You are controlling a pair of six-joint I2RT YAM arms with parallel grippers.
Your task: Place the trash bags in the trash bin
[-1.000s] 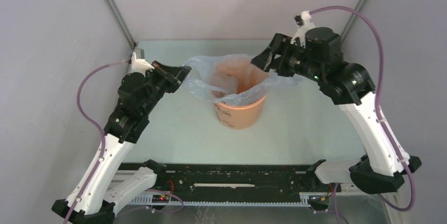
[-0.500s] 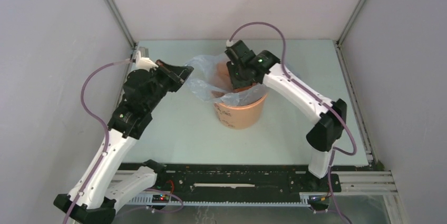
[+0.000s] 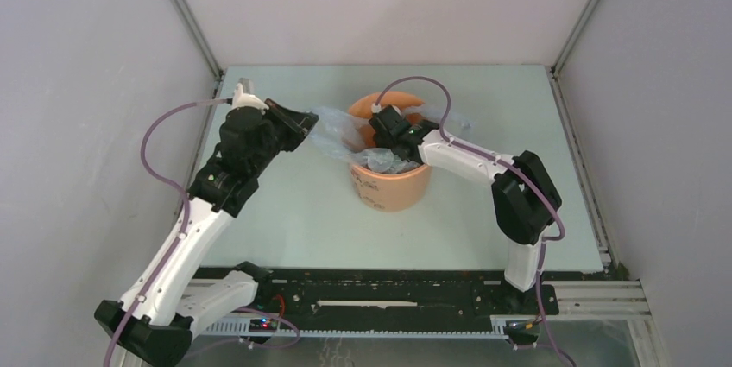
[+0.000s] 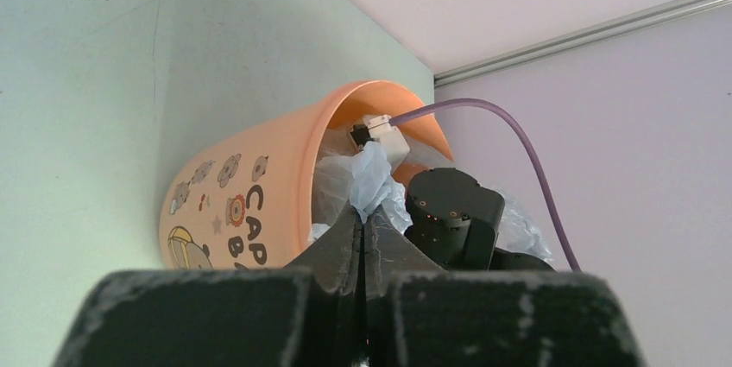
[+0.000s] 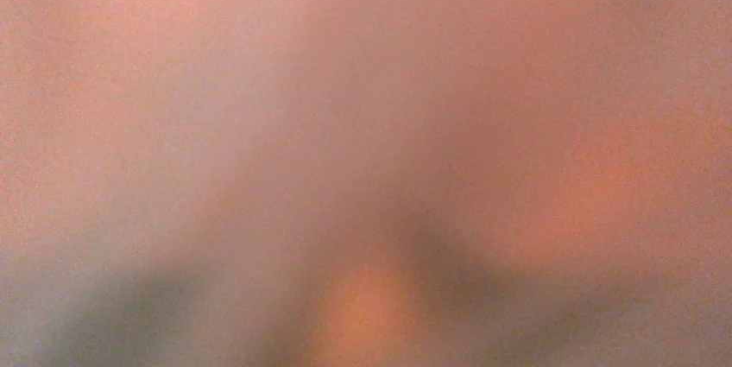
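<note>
The orange trash bin (image 3: 393, 186) stands mid-table; in the left wrist view (image 4: 259, 186) it shows cartoon prints and letters. The pale blue-grey trash bag (image 3: 341, 136) is crumpled partly inside the bin and hangs over its left rim. My left gripper (image 3: 304, 122) is shut on a fold of the bag (image 4: 373, 179) just left of the rim. My right gripper (image 3: 380, 129) reaches down into the bin; its fingers are hidden among the film. The right wrist view is an orange-grey blur.
Grey enclosure walls stand close on the left, right and back. A metal rail with wiring (image 3: 388, 302) runs along the near edge. Purple cables loop from both arms, one arching over the bin (image 3: 414, 82).
The right arm swung in from the right side, then pushed down into the bin. The bag went from spread wide above the rim to bunched inside it. The left gripper kept its hold.
</note>
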